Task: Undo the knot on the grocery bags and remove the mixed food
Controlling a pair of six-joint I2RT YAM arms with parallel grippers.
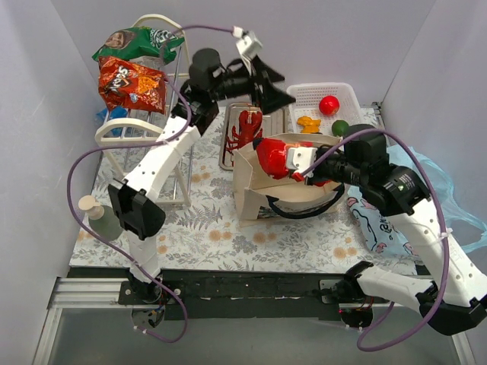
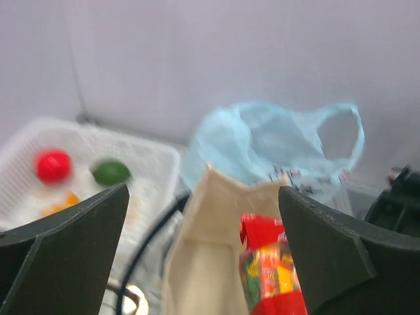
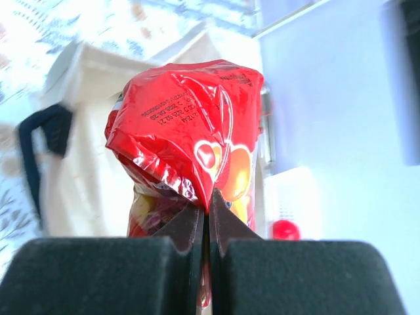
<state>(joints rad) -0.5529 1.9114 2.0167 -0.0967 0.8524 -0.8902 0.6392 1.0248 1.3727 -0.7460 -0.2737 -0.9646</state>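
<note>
The beige fabric tote [image 1: 247,190] stands upright at the middle of the worktop, its mouth open and its dark navy handles drooping over the near side. A shiny red snack packet [image 1: 272,157] hangs above that mouth, pinched at one edge by the right gripper [image 3: 209,216]. The light-blue plastic bag [image 1: 377,228] lies crumpled at the right edge, partly spilling over it. The red apple [image 1: 329,105] and the small green fruit [image 1: 340,127] sit apart in the white basket [image 1: 350,95] at the far right corner. The red toy lobster [image 1: 247,128] lies near the far edge. The Doritos bag [image 1: 131,85] and the green snack bag [image 1: 141,43] rest on the wire rack [image 1: 137,122] at the far left corner.
</note>
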